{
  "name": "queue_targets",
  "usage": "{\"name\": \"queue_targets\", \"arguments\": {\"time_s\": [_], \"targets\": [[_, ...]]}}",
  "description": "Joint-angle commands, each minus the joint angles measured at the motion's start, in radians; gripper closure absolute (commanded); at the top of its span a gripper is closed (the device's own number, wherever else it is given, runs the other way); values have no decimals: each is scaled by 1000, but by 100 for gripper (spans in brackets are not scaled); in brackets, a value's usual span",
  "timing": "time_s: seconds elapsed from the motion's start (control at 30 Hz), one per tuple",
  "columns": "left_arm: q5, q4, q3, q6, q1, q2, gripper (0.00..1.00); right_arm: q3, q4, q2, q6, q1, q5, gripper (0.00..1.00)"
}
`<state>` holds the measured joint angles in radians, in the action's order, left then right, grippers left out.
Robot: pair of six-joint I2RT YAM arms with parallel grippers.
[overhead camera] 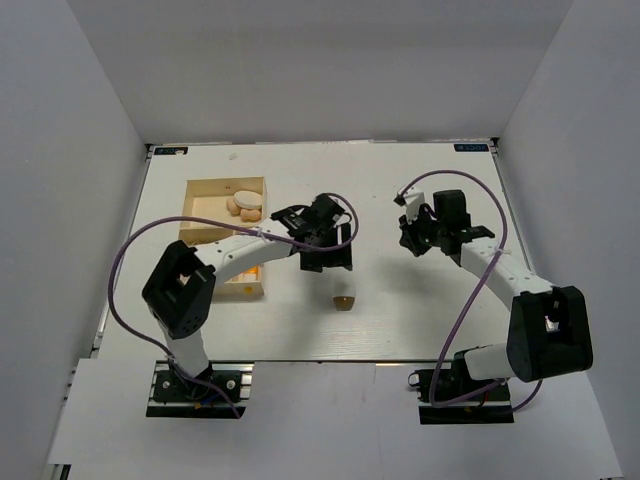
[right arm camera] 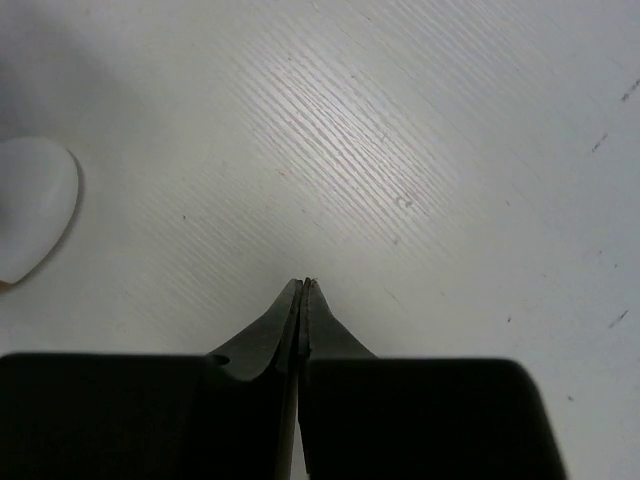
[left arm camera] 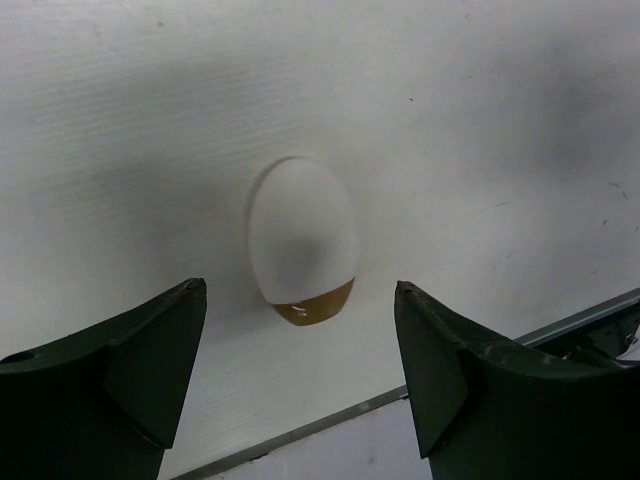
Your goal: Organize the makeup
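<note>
The tray [overhead camera: 192,205] sits at the left of the table [overhead camera: 440,320], with peach sponges [overhead camera: 246,208] in its far compartment. Off its near right corner, apart from it on bare table, is a white egg [left arm camera: 300,240] with a gold end. I can't tell from here whether the egg stands on that end or lies on its side.

The left gripper [overhead camera: 328,263] hangs above the egg, a little to the far side. Its fingers [left arm camera: 130,380] are spread wide, one on each side of the egg, and they hold nothing. The right gripper [right arm camera: 303,288] is further right of the tray, past the egg, with its fingers pressed tight together and empty.

The step looks to be picking up the egg for the tray. I'd come straight down, keeping the egg centred in the gap. I'd set the pads across its widest part rather than near the gold end or the tip. The shell looks smooth and rounded, so an off-centre squeeze could shoot it away, and I'd close gently. Then I'd lift it straight up and carry it to a free compartment, clear of the sponges.
</note>
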<state>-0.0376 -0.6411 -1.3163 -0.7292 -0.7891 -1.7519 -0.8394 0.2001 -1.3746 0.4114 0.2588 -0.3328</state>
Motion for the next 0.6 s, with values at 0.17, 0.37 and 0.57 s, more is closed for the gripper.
{"name": "queue_targets", "arguments": {"time_s": [0.17,0.37,0.57], "targets": [[108,-161,-162,-105,-116,-129,10,25,-53,28,-131,-53,11,100],[162,-219,-238,-116,-162,-256,4,28,-45,25,-146,-78,-26,100],[194,-233,-235,-125,-182,-281,4,36,-42,28,-149,-90,-32,100]]}}
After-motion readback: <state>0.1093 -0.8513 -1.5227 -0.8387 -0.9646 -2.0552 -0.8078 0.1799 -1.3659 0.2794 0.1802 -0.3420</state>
